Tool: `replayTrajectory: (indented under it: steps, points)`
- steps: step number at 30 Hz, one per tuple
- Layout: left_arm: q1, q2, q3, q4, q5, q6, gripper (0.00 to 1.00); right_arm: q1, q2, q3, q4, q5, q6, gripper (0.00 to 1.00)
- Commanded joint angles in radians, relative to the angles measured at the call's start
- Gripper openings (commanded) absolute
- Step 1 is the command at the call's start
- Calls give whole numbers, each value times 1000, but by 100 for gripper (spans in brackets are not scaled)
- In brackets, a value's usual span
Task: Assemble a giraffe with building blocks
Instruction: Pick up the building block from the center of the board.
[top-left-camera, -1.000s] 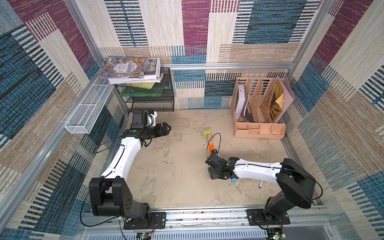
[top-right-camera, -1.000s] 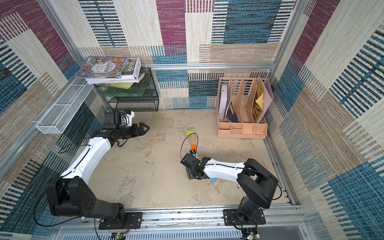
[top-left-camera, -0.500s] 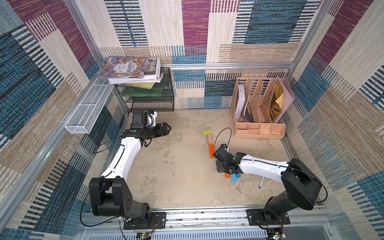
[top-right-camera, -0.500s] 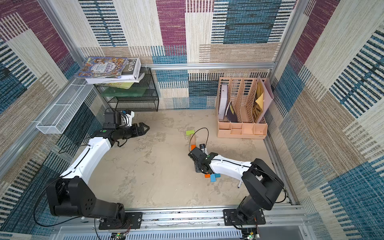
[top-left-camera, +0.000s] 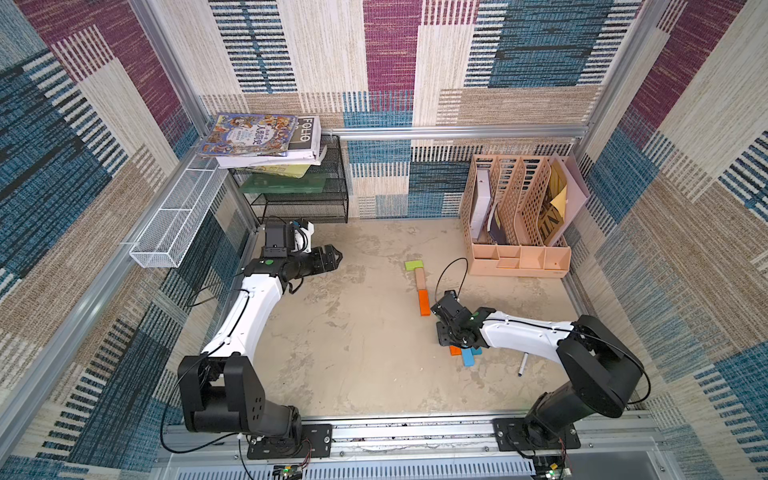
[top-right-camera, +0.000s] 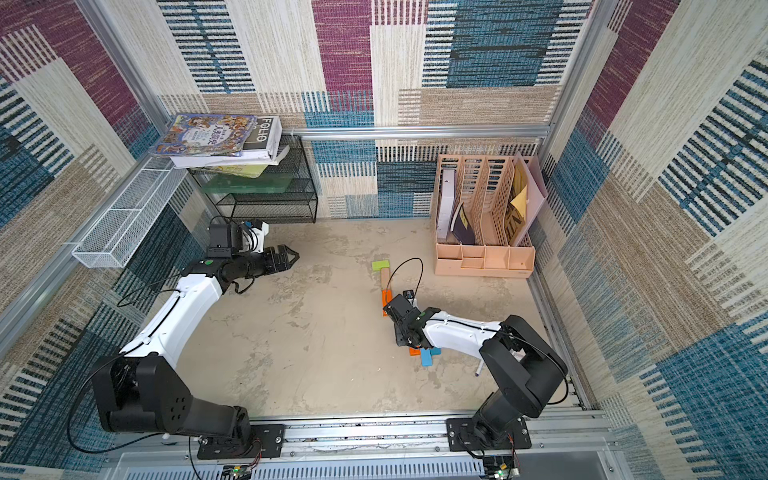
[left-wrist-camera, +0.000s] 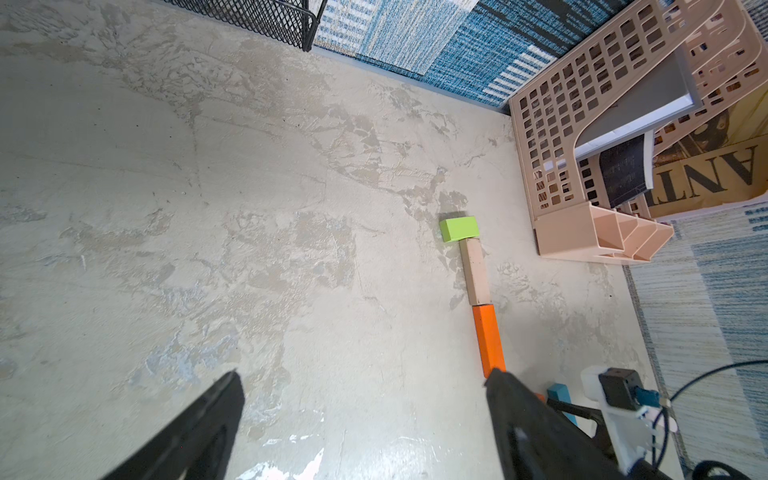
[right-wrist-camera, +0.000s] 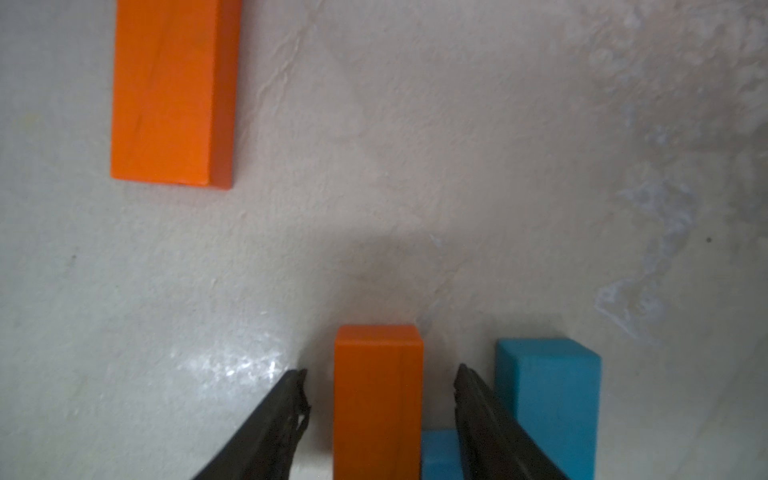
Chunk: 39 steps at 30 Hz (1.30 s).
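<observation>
book (top-left-camera: 306, 133) with "folio" lettering

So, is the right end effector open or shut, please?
Open: the right end effector straddles the loose orange block, with a gap showing on each side.

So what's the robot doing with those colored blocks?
It's building a giraffe. A green block, a tan block and an orange block already lie in a line on the table. The right tool is open around a second orange block, not gripping it yet, with two blue blocks beside it. The left tool hovers open, away from the blocks.
</observation>
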Motion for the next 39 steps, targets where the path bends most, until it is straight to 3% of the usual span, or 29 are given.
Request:
replayTrajectory:
  steps: [1, 29, 35, 39]
  points:
    - [0, 2, 7, 8, 4, 3, 95, 1, -6, -11, -17, -22, -4, 59]
    - [1, 6, 10, 10, 11, 0, 95, 39, -56, -63, -89, -30, 62, 54]
    - [0, 5, 10, 9, 10, 1, 95, 24, -57, -57, -75, -34, 44, 26]
    - [0, 5, 10, 10, 9, 2, 95, -3, -78, 5, -60, -33, -2, 24]
